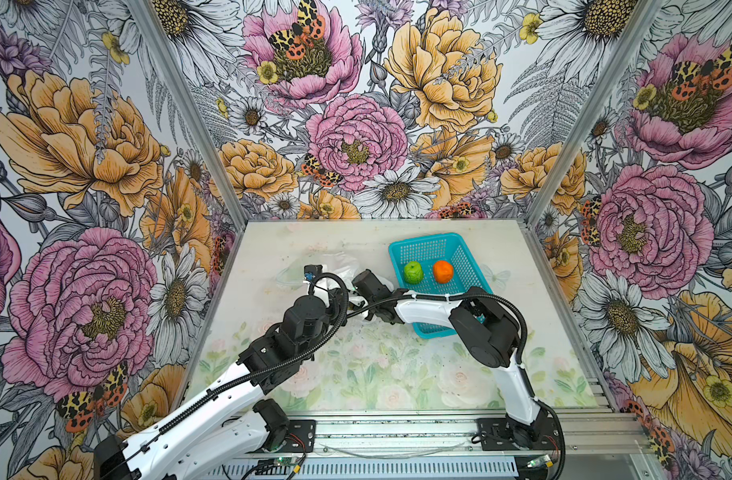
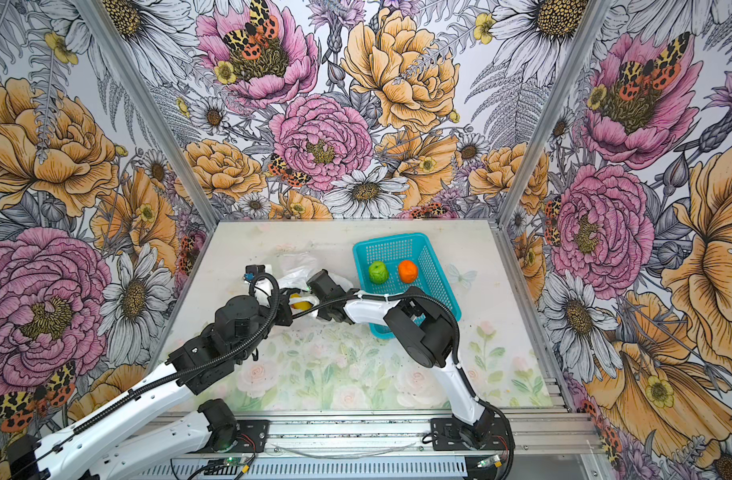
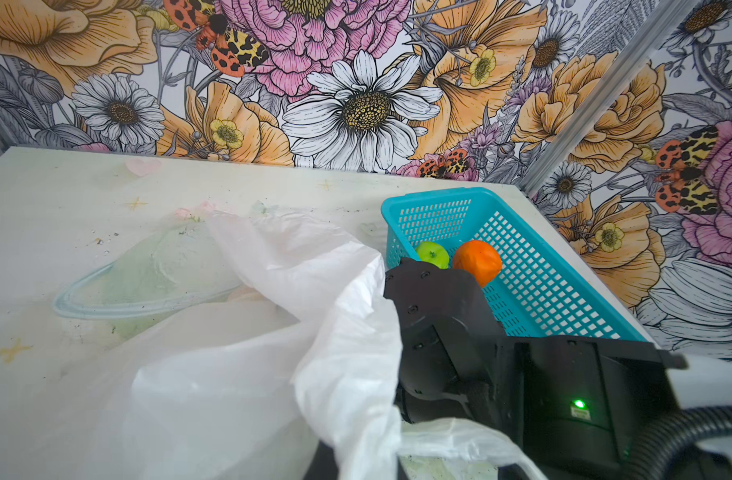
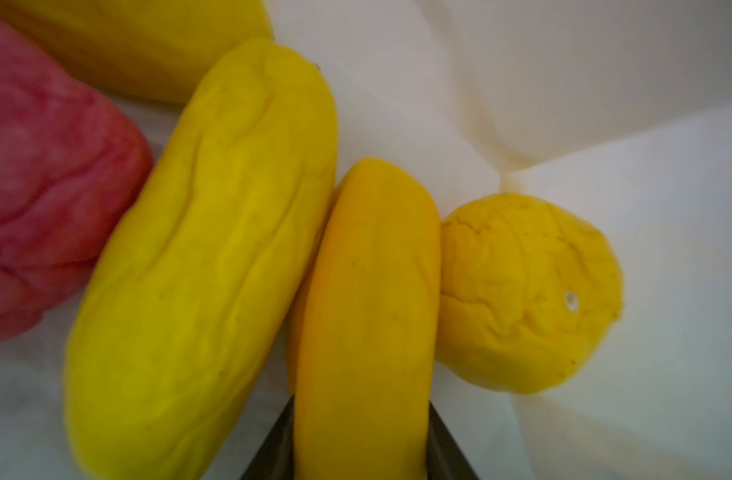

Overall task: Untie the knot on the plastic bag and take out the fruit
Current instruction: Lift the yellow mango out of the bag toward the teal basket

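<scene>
While the left arm reaches in from the near left, its left gripper (image 1: 320,287) sits over the plastic bag (image 1: 340,266), which lies crumpled around the middle of the tabletop (image 1: 356,374). The jaws are clenched. In the left wrist view the white film rises right up under them, though I can't see the pinch itself.

Just to the right, the right gripper (image 4: 361,403) is buried in the bag. Its jaws are grasping one end of an orange-yellow oblong fruit (image 4: 368,291), one dark finger against each side. That fruit's long axis runs in line with the jaws, its free end pointing away from them, deeper into the bag. A larger yellow oblong fruit (image 4: 214,249) lies touching it, almost parallel but leaning a little. A pink-red bumpy fruit (image 4: 44,187) sits beyond that one, and a round yellow fruit (image 4: 526,291) rests against the held fruit's other side.

Further right, just beside the bag, stands the teal basket (image 1: 435,243), its long axis running from the far wall toward the front. The right forearm crosses its near end. Inside sit a green apple (image 1: 413,272) and, right of it, an orange (image 1: 443,271), close but apart.
</scene>
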`<action>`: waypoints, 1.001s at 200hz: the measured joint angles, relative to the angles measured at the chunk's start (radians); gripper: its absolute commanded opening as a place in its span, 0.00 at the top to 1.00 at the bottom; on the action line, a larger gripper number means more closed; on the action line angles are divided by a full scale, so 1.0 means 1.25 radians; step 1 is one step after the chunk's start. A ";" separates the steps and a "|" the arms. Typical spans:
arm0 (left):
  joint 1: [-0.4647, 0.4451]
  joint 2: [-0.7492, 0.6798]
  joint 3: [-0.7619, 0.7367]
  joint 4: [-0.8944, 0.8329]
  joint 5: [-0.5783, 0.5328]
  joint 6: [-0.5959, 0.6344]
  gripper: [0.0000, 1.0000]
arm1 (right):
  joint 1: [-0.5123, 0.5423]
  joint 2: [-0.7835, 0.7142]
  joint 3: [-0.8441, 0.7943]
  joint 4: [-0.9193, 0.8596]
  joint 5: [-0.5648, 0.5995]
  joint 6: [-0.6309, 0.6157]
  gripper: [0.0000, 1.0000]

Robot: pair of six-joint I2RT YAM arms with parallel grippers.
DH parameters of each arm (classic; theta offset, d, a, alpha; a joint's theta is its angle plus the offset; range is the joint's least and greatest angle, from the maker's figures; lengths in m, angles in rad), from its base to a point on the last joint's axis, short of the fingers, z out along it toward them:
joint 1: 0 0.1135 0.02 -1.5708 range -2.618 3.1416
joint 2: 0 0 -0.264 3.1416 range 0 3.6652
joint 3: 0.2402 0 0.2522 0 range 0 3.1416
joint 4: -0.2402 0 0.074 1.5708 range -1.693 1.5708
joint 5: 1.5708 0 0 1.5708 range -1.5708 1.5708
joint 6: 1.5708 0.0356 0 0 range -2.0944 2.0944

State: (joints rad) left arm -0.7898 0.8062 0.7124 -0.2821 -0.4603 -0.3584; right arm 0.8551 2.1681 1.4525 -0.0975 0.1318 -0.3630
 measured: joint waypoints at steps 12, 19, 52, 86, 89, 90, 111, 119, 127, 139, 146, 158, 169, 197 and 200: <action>0.000 0.002 0.000 0.001 -0.002 0.000 1.00 | -0.001 -0.006 -0.003 -0.004 -0.008 0.005 0.75; 0.000 0.003 0.000 0.001 -0.003 0.000 1.00 | -0.002 -0.012 -0.011 -0.006 -0.015 0.010 0.76; 0.000 0.020 0.000 0.002 -0.012 0.000 1.00 | -0.004 -0.086 -0.115 0.023 -0.064 0.034 0.85; 0.000 0.049 0.005 0.001 -0.028 -0.001 1.00 | -0.005 -0.198 -0.240 0.092 -0.113 0.049 0.92; 0.000 0.052 0.006 0.001 -0.030 -0.001 1.00 | -0.005 -0.207 -0.248 0.100 -0.116 0.050 0.93; 0.000 0.052 0.006 0.001 -0.030 -0.001 1.00 | -0.005 -0.211 -0.252 0.103 -0.119 0.050 0.93; 0.000 0.064 0.009 0.001 -0.037 -0.001 1.00 | -0.005 -0.270 -0.298 0.152 -0.144 0.055 0.95; 0.000 0.067 0.011 0.001 -0.038 -0.001 1.00 | -0.005 -0.291 -0.316 0.171 -0.153 0.057 0.96; 0.000 0.068 0.012 0.001 -0.039 -0.001 1.00 | -0.005 -0.309 -0.330 0.185 -0.161 0.058 0.97; 0.000 0.068 0.014 0.001 -0.040 -0.001 1.00 | -0.005 -0.329 -0.351 0.207 -0.176 0.062 0.98; 0.000 0.068 0.015 0.001 -0.041 -0.001 1.00 | -0.007 -0.339 -0.362 0.217 -0.184 0.063 0.99; 0.000 0.068 0.018 0.001 -0.046 -0.004 1.00 | -0.009 -0.359 -0.385 0.231 -0.198 0.063 1.00; 0.000 0.068 0.020 0.000 -0.053 -0.004 1.00 | -0.010 -0.385 -0.417 0.249 -0.215 0.065 1.00; 0.000 0.070 0.020 -0.006 -0.063 -0.006 1.00 | -0.021 -0.494 -0.525 0.318 -0.255 0.077 1.00; 0.000 0.070 0.020 -0.006 -0.063 -0.007 1.00 | -0.024 -0.510 -0.539 0.329 -0.258 0.078 1.00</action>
State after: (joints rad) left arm -0.7898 0.8936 0.7368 -0.2901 -0.5396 -0.3668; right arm 0.8253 1.5307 0.7792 0.3138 -0.1909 -0.2649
